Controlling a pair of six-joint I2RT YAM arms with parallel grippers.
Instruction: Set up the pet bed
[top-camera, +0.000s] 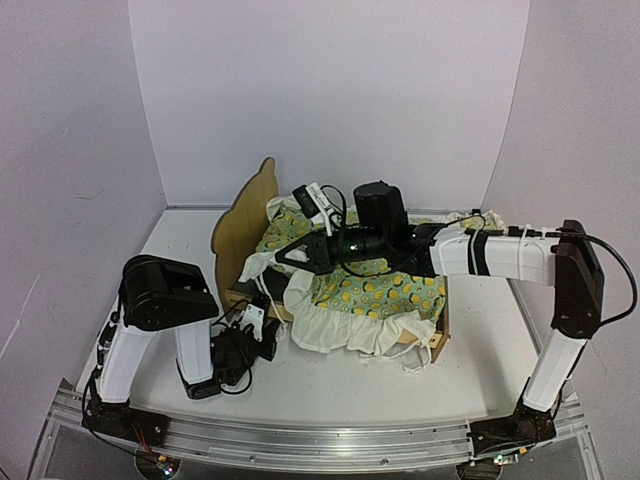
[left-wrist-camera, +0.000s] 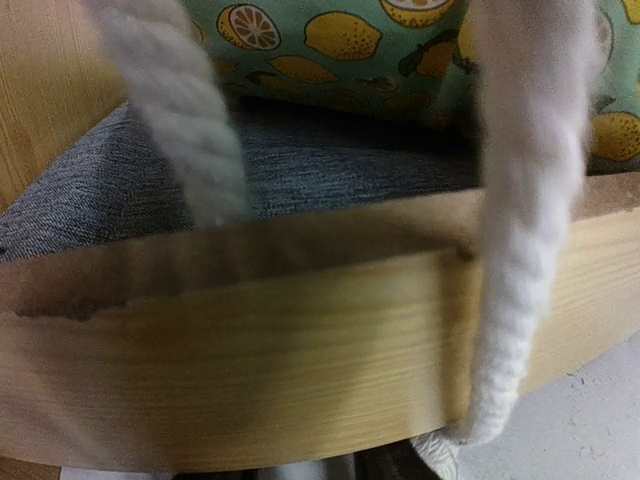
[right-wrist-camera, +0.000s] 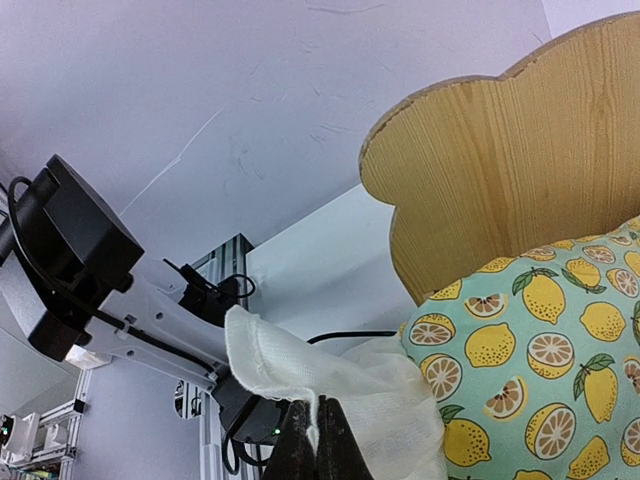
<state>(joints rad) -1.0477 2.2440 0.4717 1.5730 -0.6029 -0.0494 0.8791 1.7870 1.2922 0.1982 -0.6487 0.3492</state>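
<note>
Top external view: nearest the arm bases, the left end effector (top-camera: 258, 322) sits low over the bench (top-camera: 350, 390), just beside the near rail (left-wrist-camera: 300, 340) of the bed (top-camera: 437, 338). Its fingers are slightly apart; whether they are moving cannot be told. Its wrist view shows the rail, the grey pad (left-wrist-camera: 300, 160) and two blurred white strands (left-wrist-camera: 520, 250) hanging across. The bed stands mid-bench, with a lemon-print blanket (top-camera: 385, 290) bunched over it. Farther in, the right end effector (right-wrist-camera: 316, 440) is pinched together on the blanket's white ruffle (right-wrist-camera: 300, 370), raised near the headboard (top-camera: 243, 225). The step looks like spreading the blanket. Draw the pinched edge low and level toward the headboard. Let go only once the cloth lies flat. The light frame may slide if tugged.
</note>
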